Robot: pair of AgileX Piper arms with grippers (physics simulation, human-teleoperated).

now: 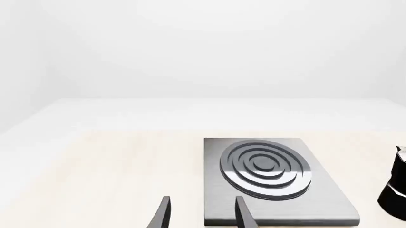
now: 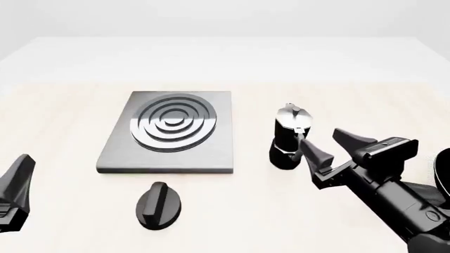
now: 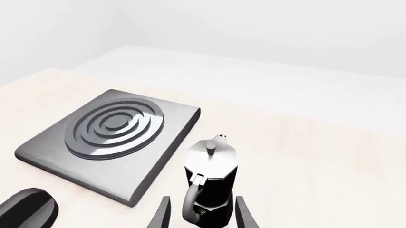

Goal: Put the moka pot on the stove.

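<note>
Fingers of the left gripper (image 1: 201,213) are showing at the near edge of the left wrist view, spread apart w/ nothing between them. Past them the stove (image 1: 279,183) is lying flat on the pale worktop (image 1: 95,180), burner rings bare. Only a black sliver of the moka pot (image 1: 396,187) is peeking in at the frame edge, well apart from this gripper.

Front view: nearest the camera, the right gripper (image 2: 315,141) is reaching in from the right, fingers wide, one on either side of the pot's handle side but not yet closing on it, as far as I can tell. Pot (image 2: 288,138) is standing upright on the worktop (image 2: 63,110), just beside the stove's right edge, not on it. Stove (image 2: 172,132) is sitting centre-left, nothing on the burner. Black oval knob (image 2: 159,205) is lying in front of the stove, apart from everything. Left gripper (image 2: 18,182) is idling at the lower left corner, empty.

Right wrist view: fingers are framing the pot (image 3: 212,183) at the bottom, open, w/ the curved handle facing the camera between them. Stove (image 3: 114,142) is lying beyond, to one side of the pot.

Progress, judging from this: approach nearly done, grasp not made. Closing, lifting, carrying over to the rings and setting down are all still left.
</note>
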